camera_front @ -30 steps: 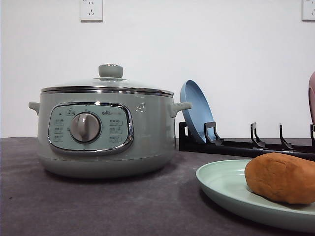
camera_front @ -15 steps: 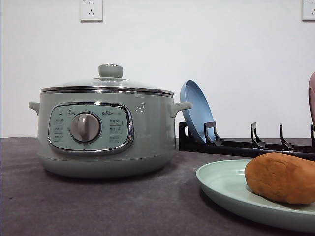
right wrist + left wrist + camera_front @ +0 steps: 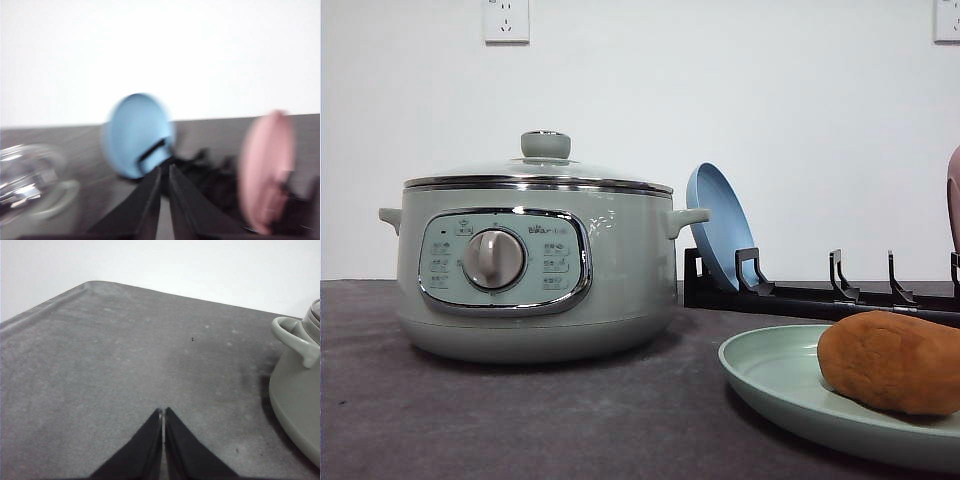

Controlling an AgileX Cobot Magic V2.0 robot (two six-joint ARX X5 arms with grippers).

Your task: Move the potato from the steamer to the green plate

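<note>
The potato already lies on the green plate at the near right of the table, resting inside the rim toward the plate's right part. The steamer stands well apart to the left with its glass lid on. Judging from that, the transfer looks complete and what remains is to clear the arms away.

The left gripper has its fingers pressed together with nothing between them, over bare table just beside the steamer's side handle. The right gripper shows its fingers nearly together, a thin gap between them and nothing held, pointed toward the blue plate in the black rack, with a pink plate further right; that view is blurred.

To finish well, each arm should draw back without brushing the handle, the rack or the plate rim, so the potato does not roll.
</note>
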